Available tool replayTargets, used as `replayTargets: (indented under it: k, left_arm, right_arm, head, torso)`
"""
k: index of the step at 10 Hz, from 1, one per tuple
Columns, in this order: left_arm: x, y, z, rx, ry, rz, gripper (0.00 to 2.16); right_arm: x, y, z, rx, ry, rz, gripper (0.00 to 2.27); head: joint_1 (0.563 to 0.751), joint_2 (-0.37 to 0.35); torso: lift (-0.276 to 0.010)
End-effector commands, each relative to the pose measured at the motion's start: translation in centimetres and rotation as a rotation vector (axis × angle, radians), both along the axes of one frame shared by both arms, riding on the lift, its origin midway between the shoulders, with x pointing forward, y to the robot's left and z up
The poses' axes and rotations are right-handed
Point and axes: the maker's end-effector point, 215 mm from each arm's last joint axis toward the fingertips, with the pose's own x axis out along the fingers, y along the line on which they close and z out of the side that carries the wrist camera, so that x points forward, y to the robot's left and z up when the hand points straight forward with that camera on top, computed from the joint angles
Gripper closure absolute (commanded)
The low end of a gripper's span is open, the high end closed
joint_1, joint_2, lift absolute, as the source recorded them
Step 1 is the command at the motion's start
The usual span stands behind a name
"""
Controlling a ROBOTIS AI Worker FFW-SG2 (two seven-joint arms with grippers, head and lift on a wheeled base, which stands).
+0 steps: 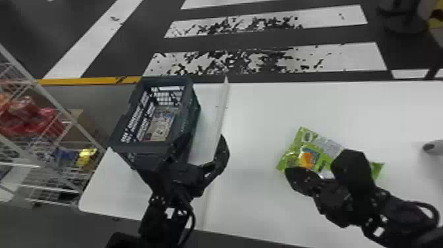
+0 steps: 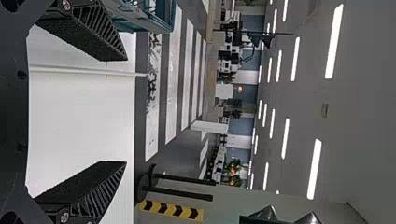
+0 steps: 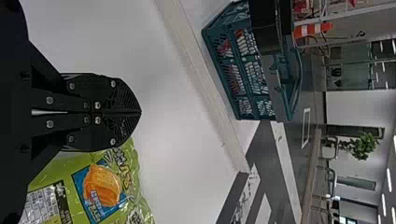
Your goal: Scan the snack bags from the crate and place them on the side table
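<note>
The green snack bag [image 1: 324, 145] is held at an angle above the white table [image 1: 257, 112], right of centre. My right gripper [image 1: 291, 176] is over the bag's near side, partly covering it. In the right wrist view, my right gripper [image 3: 139, 112] is shut, fingers holding the bag [image 3: 79, 186]. The dark crate [image 1: 145, 148] stands at the left, with flat printed contents at its bottom. Just right of its near end is my left gripper [image 1: 205, 145], open and empty. In the left wrist view, my left gripper [image 2: 126, 111] has widely parted fingers.
A pale raised strip [image 1: 222, 115] crosses the table between crate and bag. A grey-white object [image 1: 435, 147] with a dark end is at the right edge. Left of the table stands a wire rack [image 1: 57, 105] holding red, blue and yellow packages.
</note>
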Motion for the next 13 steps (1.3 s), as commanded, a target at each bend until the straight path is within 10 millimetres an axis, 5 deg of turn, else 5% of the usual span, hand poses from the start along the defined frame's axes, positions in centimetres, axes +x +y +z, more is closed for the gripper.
replayTargets:
  k: [1, 4, 7, 13]
  left_arm:
    - [0.0, 0.1, 0.0, 0.002, 0.001, 0.001, 0.08]
    - [0.0, 0.1, 0.0, 0.002, 0.001, 0.001, 0.08]
    - [0.0, 0.1, 0.0, 0.001, 0.001, 0.001, 0.08]
    - [0.0, 0.1, -0.2, -0.001, 0.005, 0.003, 0.08]
  right_arm:
    - [0.1, 1.1, -1.7, -0.026, 0.017, 0.030, 2.25]
    - [1.2, 2.6, -4.8, -0.103, 0.021, 0.069, 2.25]
    - [3.6, 2.0, -7.5, -0.261, -0.042, 0.054, 2.25]
    - [9.4, -5.0, -7.8, -0.444, -0.141, -0.194, 2.25]
  head:
    - [0.695, 0.261]
    - [0.695, 0.284]
    - [0.695, 0.287]
    - [0.695, 0.207]
  torso:
    - [-0.081]
    - [-0.081]
    - [-0.081]
    - [-0.081]
